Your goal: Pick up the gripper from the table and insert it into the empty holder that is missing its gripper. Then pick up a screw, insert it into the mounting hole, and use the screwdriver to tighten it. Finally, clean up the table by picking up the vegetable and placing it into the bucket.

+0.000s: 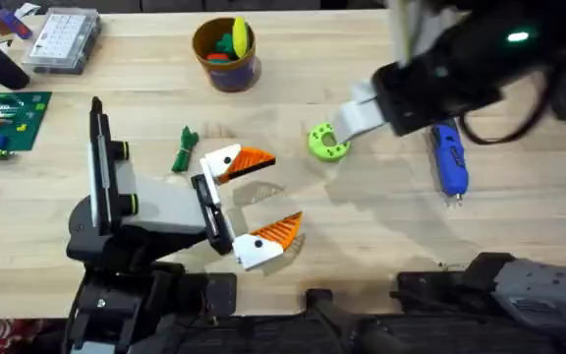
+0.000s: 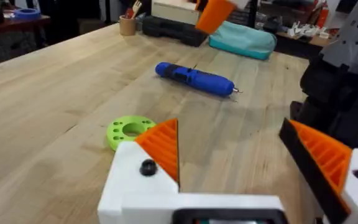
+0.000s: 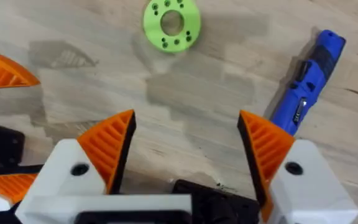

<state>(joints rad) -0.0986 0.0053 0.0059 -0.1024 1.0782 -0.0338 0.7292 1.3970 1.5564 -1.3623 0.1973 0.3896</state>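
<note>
Hovering Grippers Over the Wooden Desk

Both grippers, left and right, spread their orange-padded fingers wide, holding nothing. The bright blue pen-shaped screwdriver lies beside the lime-green holed ring. The dark green leafy vegetable lies below the yellow-orange bucket.

A workshop — wooden bench, circuit board, clear parts box, cluttered tables behind.

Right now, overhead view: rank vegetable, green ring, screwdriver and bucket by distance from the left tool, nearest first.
Measured from the left tool, open at table centre:
1. Vegetable, just off its left side.
2. Green ring, ahead and to its right; close to the vegetable's distance, so 1 and 2 are hard to separate.
3. Bucket, at the far edge.
4. Screwdriver, far right.
</note>
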